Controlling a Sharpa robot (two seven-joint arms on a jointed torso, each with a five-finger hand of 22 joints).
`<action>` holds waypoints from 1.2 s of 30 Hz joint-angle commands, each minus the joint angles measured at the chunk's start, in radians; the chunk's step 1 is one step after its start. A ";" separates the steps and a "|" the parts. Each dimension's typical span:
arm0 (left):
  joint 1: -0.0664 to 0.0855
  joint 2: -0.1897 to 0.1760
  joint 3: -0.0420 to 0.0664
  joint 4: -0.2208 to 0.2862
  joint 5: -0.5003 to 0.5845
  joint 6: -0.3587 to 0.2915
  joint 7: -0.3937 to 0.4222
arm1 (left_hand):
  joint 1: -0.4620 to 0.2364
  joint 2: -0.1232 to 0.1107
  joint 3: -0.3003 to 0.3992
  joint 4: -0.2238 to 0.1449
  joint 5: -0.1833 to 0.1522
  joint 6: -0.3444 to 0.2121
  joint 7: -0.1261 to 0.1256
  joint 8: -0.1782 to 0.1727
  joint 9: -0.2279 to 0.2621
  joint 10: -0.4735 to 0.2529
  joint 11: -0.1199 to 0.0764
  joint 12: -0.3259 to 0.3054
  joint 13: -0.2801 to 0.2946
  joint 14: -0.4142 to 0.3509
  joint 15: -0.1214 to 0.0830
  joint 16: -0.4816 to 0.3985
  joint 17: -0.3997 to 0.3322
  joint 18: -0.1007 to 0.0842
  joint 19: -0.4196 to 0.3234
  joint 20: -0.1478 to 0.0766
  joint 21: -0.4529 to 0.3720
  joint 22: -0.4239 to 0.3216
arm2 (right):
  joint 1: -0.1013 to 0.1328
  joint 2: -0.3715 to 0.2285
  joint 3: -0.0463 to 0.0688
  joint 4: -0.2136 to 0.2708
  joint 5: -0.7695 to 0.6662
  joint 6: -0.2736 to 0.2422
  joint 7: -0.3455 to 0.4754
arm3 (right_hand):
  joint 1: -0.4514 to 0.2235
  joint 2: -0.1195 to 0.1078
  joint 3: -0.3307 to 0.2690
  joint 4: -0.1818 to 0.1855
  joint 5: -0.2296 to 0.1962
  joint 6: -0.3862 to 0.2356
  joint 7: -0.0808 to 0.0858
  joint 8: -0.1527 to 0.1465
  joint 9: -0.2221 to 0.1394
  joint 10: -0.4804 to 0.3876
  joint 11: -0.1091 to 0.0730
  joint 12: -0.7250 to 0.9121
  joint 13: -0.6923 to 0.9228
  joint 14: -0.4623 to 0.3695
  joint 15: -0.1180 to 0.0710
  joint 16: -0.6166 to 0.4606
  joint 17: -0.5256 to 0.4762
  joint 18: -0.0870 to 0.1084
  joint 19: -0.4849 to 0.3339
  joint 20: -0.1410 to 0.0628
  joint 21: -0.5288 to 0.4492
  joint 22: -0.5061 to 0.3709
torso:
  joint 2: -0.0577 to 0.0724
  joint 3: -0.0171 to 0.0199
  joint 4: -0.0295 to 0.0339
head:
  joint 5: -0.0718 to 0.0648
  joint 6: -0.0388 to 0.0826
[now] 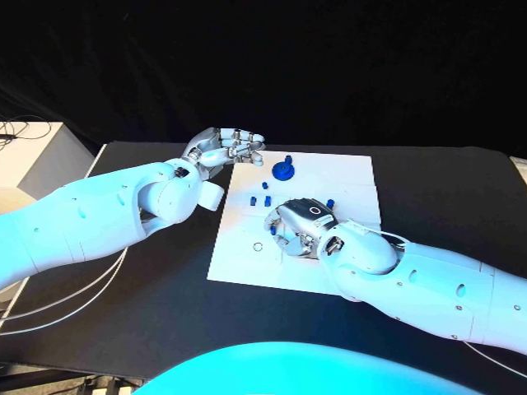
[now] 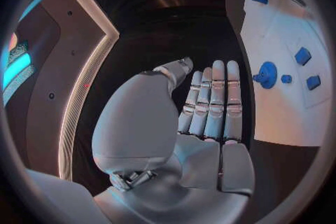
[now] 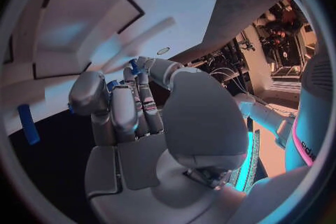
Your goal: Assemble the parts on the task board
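Observation:
The white task board (image 1: 347, 177) lies mid-table. My right hand (image 1: 301, 227) is lowered over its middle with the fingers curled in. In the right wrist view those fingers (image 3: 126, 101) close around a small blue part (image 3: 133, 65) that shows between them. A round blue part (image 1: 285, 171) stands near the board's far edge, and small blue parts (image 1: 260, 200) lie left of my right hand. My left hand (image 1: 226, 148) hovers at the board's far left corner, palm facing me, fingers straight, holding nothing. The left wrist view shows that left hand (image 2: 210, 106) beside the round part (image 2: 266, 74) and small blue blocks (image 2: 302, 56).
A small circle is marked on the board's near left part. Another blue part (image 3: 28, 123) lies on the board beside my right hand. A white box (image 1: 20, 160) with cables stands off the black table's (image 1: 454, 189) left edge.

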 commanded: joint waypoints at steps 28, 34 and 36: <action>0.000 -0.002 0.001 -0.004 0.000 0.033 0.001 | -0.006 0.007 -0.007 0.003 0.000 0.004 0.004 -0.004 -0.001 -0.005 0.000 -0.004 0.002 -0.008 0.000 -0.005 0.004 -0.005 -0.003 0.004 -0.007 -0.002 | 0.037 -0.107 0.008 0.082 0.102 -0.064 0.036 | 0.027 0.001 -0.036 0.006 0.006 -0.038 0.004 -0.007 -0.042 0.019 -0.003 0.098 0.008 -0.015 -0.003 -0.004 -0.059 0.013 0.002 -0.004 -0.041 -0.020 | -0.001 0.0002 -0.0023 | -0.014 0.017; 0.000 -0.006 0.001 -0.006 0.000 0.033 0.005 | -0.006 0.007 -0.007 0.003 0.000 0.004 0.004 -0.004 -0.001 -0.005 0.000 -0.004 0.002 -0.008 0.000 -0.005 0.004 -0.005 -0.003 0.004 -0.007 -0.002 | 0.094 -0.189 0.023 0.101 0.164 0.020 0.080 | 0.010 -0.007 -0.025 0.017 -0.002 -0.024 -0.001 0.001 -0.042 0.055 -0.011 0.103 0.006 0.005 -0.011 0.026 -0.029 0.002 0.027 -0.008 0.015 0.011 | -0.002 -0.0005 -0.0031 | -0.023 0.025; 0.000 -0.006 0.001 -0.007 0.000 0.033 0.005 | -0.006 0.007 -0.007 0.003 0.000 0.004 0.004 -0.004 -0.001 -0.005 0.000 -0.004 0.002 -0.008 0.000 -0.005 0.004 -0.005 -0.003 0.004 -0.007 -0.002 | 0.113 -0.218 0.027 0.100 0.177 0.050 0.094 | 0.003 -0.012 -0.027 0.021 0.003 -0.024 -0.002 0.001 -0.042 0.059 -0.011 0.101 0.005 0.012 -0.012 0.038 -0.015 -0.001 0.035 -0.009 0.033 0.021 | -0.003 -0.0005 -0.0036 | -0.025 0.028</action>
